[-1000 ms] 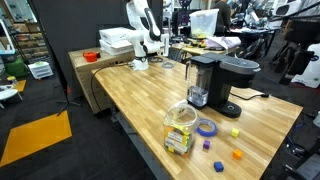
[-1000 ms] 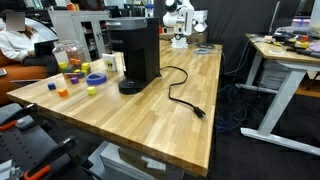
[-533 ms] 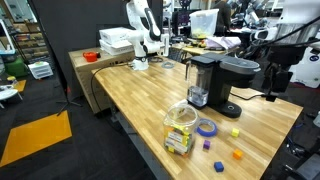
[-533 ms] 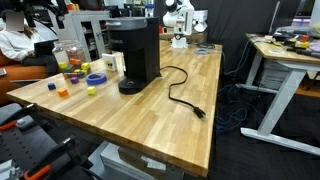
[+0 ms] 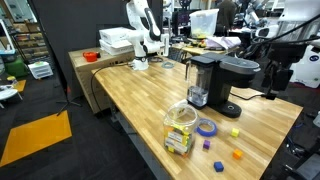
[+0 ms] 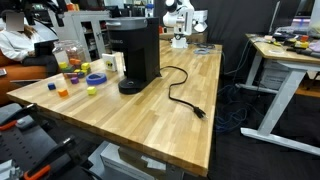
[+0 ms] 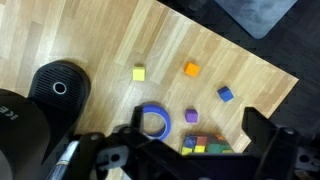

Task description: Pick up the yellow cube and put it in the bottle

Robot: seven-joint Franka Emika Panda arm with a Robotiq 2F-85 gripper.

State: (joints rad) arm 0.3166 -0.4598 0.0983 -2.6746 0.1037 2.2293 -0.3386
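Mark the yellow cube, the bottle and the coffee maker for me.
yellow cube (image 7: 139, 73), wrist view, top face.
bottle (image 5: 180, 133), in an exterior view, clear side wall.
coffee maker (image 5: 203, 72), in an exterior view, black front body.

Yellow cube (image 7: 139, 73) nr orange cube (image 7: 191, 69)

bright, even indoor light; soft sheen on the pale wooden butcher-block tabletop (image 6: 200, 70); wrist view's lower frame dark, blurred close-up.
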